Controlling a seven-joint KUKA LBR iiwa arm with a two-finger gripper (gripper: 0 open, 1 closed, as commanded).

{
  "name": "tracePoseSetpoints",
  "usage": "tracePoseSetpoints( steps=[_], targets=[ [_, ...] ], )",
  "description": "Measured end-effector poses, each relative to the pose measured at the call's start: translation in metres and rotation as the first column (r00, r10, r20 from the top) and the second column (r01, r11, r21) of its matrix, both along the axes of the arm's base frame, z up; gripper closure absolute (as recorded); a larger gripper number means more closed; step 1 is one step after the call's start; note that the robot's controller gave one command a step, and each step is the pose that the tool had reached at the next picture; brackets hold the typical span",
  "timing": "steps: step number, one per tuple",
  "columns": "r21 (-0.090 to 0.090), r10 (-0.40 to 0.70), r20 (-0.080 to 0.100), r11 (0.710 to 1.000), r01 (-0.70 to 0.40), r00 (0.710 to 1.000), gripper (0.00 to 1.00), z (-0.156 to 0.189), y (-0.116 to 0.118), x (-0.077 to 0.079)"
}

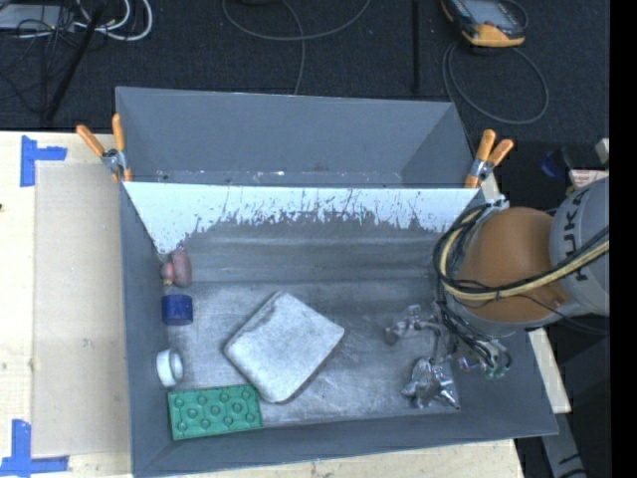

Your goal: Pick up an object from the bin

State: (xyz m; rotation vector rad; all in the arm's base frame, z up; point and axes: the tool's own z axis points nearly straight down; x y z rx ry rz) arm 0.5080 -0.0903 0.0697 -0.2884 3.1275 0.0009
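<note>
Near the bin's (pixel 299 152) right wall, towards its front right corner, the robot's one gripper (pixel 418 359) hangs low over bare grey floor. Its two metal fingers (pixel 403 329) stand spread apart, with nothing between them. Above them, the arm's rounded orange cover (pixel 508 262) and a loop of cables (pixel 453 267) hide the wrist.

Five loose things lie in the bin, one of each kind. The nearest to the gripper is a square grey-white pad (pixel 284 347), lying flat and turned cornerwise in the middle of the floor, apart from the fingers. At the front left corner lies a flat green studded block (pixel 214 411), its right end just beside the pad's front corner. Along the left wall, from front to back, sit a small white ring-like piece (pixel 169 366), a short blue cylinder (pixel 177 310) and a small pink lump (pixel 179 265). The white and pink pieces are too small to identify.
</note>
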Motion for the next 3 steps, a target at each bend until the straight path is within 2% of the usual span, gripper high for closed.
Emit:
tracePoseSetpoints(
  steps=[1,2,3],
  targets=[
    [-0.003,-0.031,0.000,1.000,0.031,1.000,0.00,0.005,-0.056,0.001],
    [0.000,-0.025,-0.002,1.000,0.025,1.000,1.00,0.005,-0.053,0.001],
    [-0.002,0.010,0.007,1.000,-0.010,1.000,1.00,0.139,-0.045,-0.009]
  ],
)
